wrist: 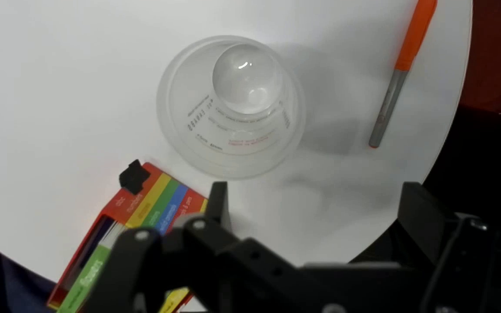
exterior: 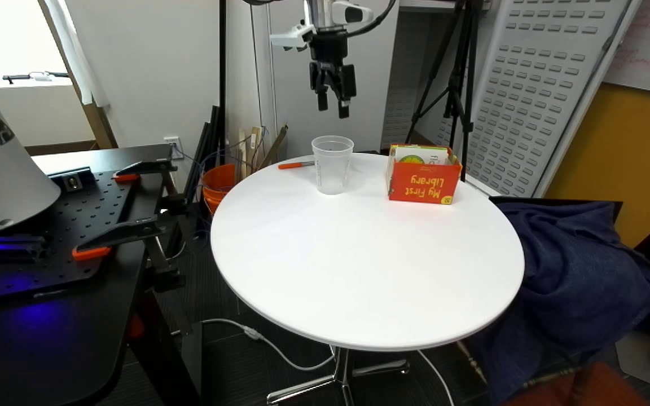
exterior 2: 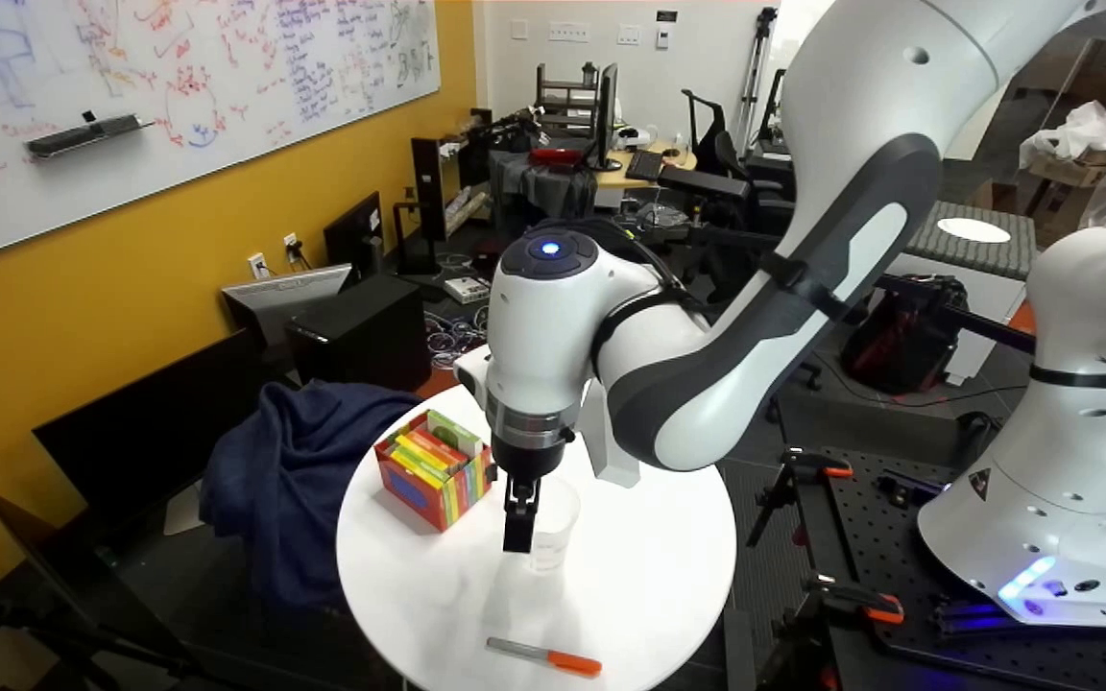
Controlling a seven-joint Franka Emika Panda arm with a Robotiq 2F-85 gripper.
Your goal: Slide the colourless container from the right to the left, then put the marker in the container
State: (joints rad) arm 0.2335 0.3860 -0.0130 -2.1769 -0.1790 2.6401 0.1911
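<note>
Standing below the end effector (exterior: 333,107) (gaping) is the clear cup (exterior: 332,168).

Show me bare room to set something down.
In an exterior view, the widest free patch of table runs from the clear cup and red box to the near rim; the far side is crowded with both plus the marker. The wrist view shows a smaller patch between cup and marker.

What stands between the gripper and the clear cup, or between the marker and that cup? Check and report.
Nothing visible does. The open gripper hangs higher than the clear cup with no object between them; the wrist view shows only white tabletop between cup and marker. The red box stands off to another side.
</note>
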